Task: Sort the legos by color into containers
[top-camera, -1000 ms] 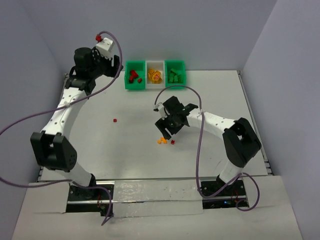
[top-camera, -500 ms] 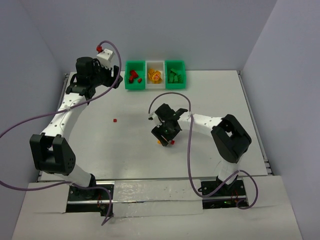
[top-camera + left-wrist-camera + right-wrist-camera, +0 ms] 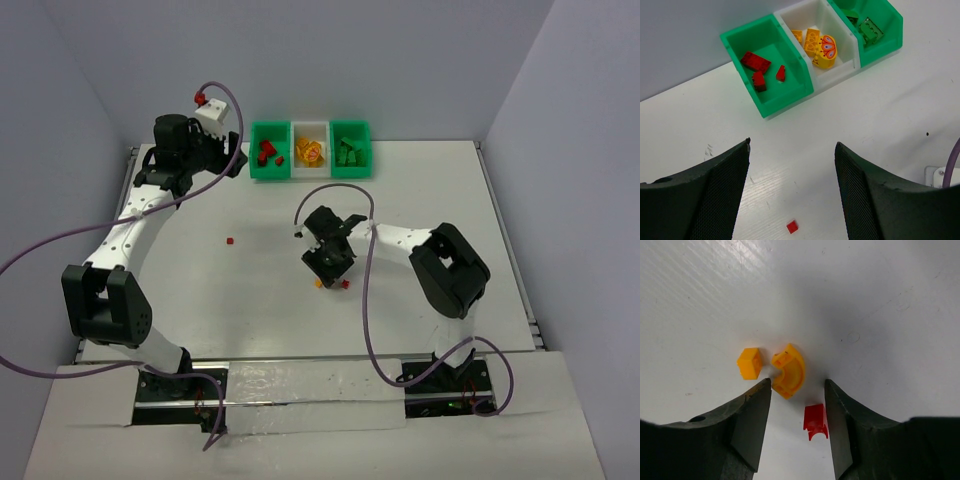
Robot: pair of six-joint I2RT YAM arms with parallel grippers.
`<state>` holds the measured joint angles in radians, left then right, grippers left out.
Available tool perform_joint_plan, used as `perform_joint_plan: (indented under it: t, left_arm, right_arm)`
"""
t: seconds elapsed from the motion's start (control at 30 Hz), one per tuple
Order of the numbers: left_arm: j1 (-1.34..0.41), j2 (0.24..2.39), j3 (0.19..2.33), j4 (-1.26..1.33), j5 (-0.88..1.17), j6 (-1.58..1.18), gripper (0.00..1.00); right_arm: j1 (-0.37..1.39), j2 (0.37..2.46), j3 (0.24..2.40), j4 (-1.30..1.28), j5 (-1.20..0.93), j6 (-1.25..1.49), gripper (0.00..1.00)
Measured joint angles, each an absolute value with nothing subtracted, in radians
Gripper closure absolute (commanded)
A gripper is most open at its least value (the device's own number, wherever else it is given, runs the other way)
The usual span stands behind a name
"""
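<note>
Low over the table, my right gripper [image 3: 797, 386] is open, its jaws straddling a curved orange lego, with a small red lego [image 3: 815, 421] just outside the grasp. A small orange lego [image 3: 749, 363] lies just outside the left fingertip. From above, that gripper [image 3: 331, 272] covers most of this group. My left gripper [image 3: 793, 145] hangs open and empty, high above a tiny red lego [image 3: 792, 226]. The containers stand at the back: a green bin [image 3: 785, 102] with red legos, a white bin [image 3: 836, 75] with yellow ones, a green bin [image 3: 881, 52] with green ones.
The tiny red lego [image 3: 229, 241] lies alone left of centre on the white table [image 3: 430, 190]. The containers [image 3: 311, 172] sit against the far edge. Purple cables loop from both arms. Grey walls close the back and both sides.
My right arm swung left and lowered onto the orange and red legos, its jaws narrowing around the curved orange one. My left gripper shifted slightly.
</note>
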<state>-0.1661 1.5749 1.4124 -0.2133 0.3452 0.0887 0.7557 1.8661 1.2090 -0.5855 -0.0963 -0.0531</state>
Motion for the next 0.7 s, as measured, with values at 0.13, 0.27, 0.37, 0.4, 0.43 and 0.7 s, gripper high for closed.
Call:
perform_joint_plan:
  t: [0.13,0.27,0.37,0.4,0.43,0.7]
  left_arm:
    - [-0.166,1.575,1.412,-0.213,0.345,0.089,0.25]
    - [-0.166,1.575,1.412,-0.213,0.345,0.09,0.25]
    - [-0.166,1.575,1.412,-0.212,0.345,0.09,0.25]
    - [-0.166,1.575,1.412,-0.212,0.345,0.09,0.25]
    - [-0.166,1.575,1.412,-0.212,0.345,0.09,0.24]
    - [-0.166,1.575,1.412,-0.203,0.344,0.086,0.01]
  right_arm:
    - [0.758,1.885,1.232,-0.586,-0.086,-0.043,0.61]
    - [0.76,1.888,1.237,-0.585,-0.08,-0.042,0.71]
    - [0.76,1.888,1.237,-0.587,-0.075,-0.038,0.82]
    - [0.76,1.888,1.237,-0.588,-0.072,-0.038,0.85]
    - [0.76,1.888,1.237,-0.588,-0.07,-0.038,0.87]
    - [0.71,1.888,1.285,-0.613,-0.043,-0.044,0.97]
